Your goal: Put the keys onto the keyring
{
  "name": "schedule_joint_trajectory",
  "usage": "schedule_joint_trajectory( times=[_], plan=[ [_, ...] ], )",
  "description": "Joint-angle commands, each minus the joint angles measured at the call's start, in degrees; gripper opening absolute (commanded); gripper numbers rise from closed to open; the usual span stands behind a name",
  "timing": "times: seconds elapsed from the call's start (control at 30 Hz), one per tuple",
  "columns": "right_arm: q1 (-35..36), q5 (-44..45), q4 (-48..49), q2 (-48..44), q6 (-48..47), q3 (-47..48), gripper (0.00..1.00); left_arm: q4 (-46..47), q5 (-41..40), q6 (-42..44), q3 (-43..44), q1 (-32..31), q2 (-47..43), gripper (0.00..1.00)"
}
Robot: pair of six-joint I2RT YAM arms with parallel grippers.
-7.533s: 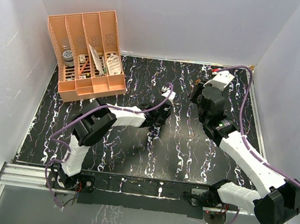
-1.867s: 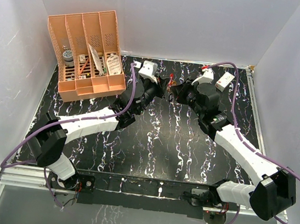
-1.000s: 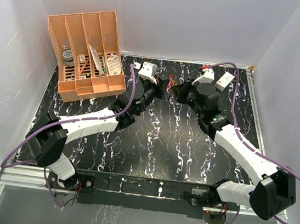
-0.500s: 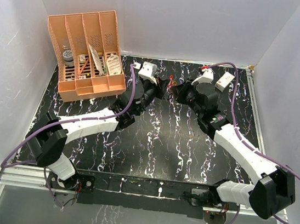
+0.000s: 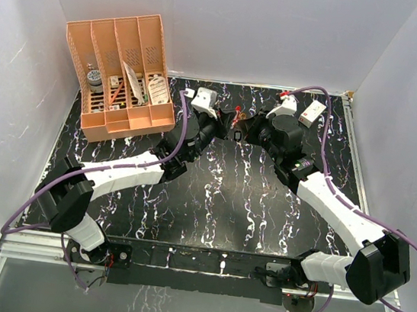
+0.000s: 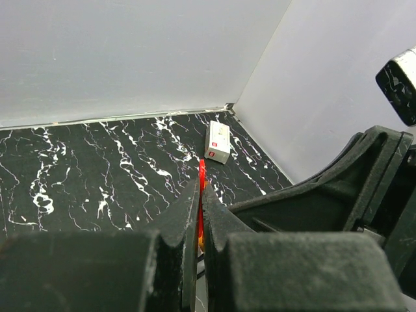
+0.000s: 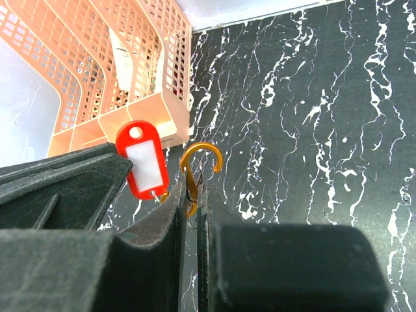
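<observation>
Orange-gold keyring (image 7: 203, 156) gripped upright in closed right end effector (image 7: 193, 198) | red-headed key (image 7: 143, 160) pinched in closed left end effector (image 6: 199, 205), just beside ring, long axes near parallel | both raised above tabletop (image 7: 312, 97)

The keyring (image 7: 201, 145), a thin orange-gold wire loop with a hooked top, is standing upright. Its lower end is being pinched between the pressed-together fingers of the right gripper (image 7: 194, 195), and the hook is poking out above the fingertips. The red-headed key (image 7: 144, 160) is showing a flat red head with a white panel and a small hole. It is standing upright just left of the keyring and apart from it, clamped edge-on in the left gripper (image 6: 199, 192).
</observation>
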Motion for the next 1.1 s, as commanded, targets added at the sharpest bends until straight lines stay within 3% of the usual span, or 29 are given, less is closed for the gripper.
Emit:
schedule_joint_trajectory(
  times=[0.0, 0.47, 0.6, 0.73, 0.9, 1.07],
  plan=[
    [0.0, 2.06, 2.25, -0.69, 0.89, 2.42, 0.0, 2.63, -0.01, -0.58, -1.05, -0.16, -3.56, 0.0],
    [0.02, 5.41, 6.31, -3.11, 1.95, -0.84, 0.0, 2.89, 0.45, -1.82, -2.4, -0.12, -5.14, 0.01],
    [-0.04, 7.41, 10.43, -5.16, 0.87, -2.51, 0.0, -0.86, -1.49, -2.09, -2.35, -0.23, -6.71, 0.52],
    [-0.02, 8.44, 11.85, -5.19, -1.14, -1.06, 0.0, -2.73, -5.42, -1.69, -4.93, -0.33, -10.05, 0.65],
    [0.0, 7.41, 12.35, -4.78, -1.63, 0.36, 0.0, -3.32, -6.46, -0.91, -7.68, -0.26, -14.8, 0.66],
    [0.02, 5.29, 12.33, -5.02, -3.54, 0.92, 0.0, -0.99, -2.56, 1.48, -9.49, -0.27, -16.16, 0.58]
  ],
)
